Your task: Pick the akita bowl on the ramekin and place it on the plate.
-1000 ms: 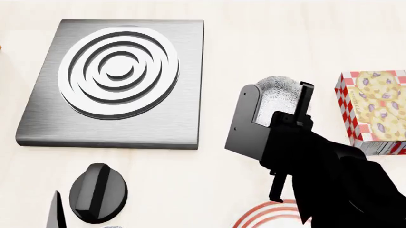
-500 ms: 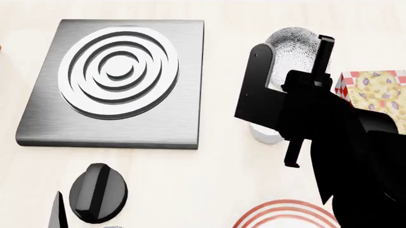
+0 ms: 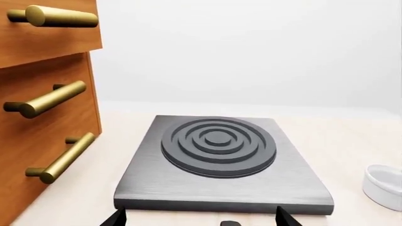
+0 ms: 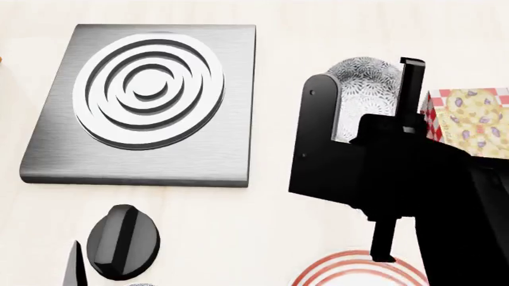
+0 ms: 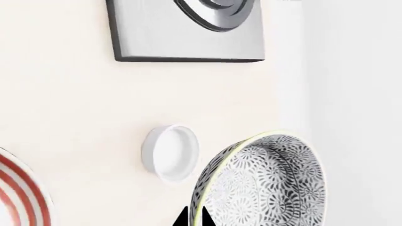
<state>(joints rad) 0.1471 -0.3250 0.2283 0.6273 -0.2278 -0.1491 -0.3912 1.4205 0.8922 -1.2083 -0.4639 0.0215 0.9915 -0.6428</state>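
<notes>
My right gripper (image 4: 368,89) is shut on the rim of the akita bowl (image 4: 364,104), a black-and-white speckled bowl held tilted on its side above the counter. The right wrist view shows the fingertips (image 5: 186,219) pinching the bowl (image 5: 264,183) at its yellowish rim. The white ramekin (image 5: 171,151) stands bare on the counter beside and below the bowl. It also shows in the left wrist view (image 3: 384,186) but is hidden behind my arm in the head view. The red-ringed plate (image 4: 362,271) lies at the near edge, also seen from the right wrist (image 5: 25,193). My left gripper (image 3: 199,219) is open and holds nothing.
A grey burner slab (image 4: 143,101) with raised rings lies at the left, with a black knob (image 4: 123,241) in front of it. A red-checked cookie box (image 4: 469,119) stands right of the bowl. Wooden drawers with brass handles (image 3: 47,101) flank the slab.
My right gripper lifted the bowl off the ramekin and moved it away. It has now come back toward the plate, and my arm covers the ramekin in the head view. The left arm is still.
</notes>
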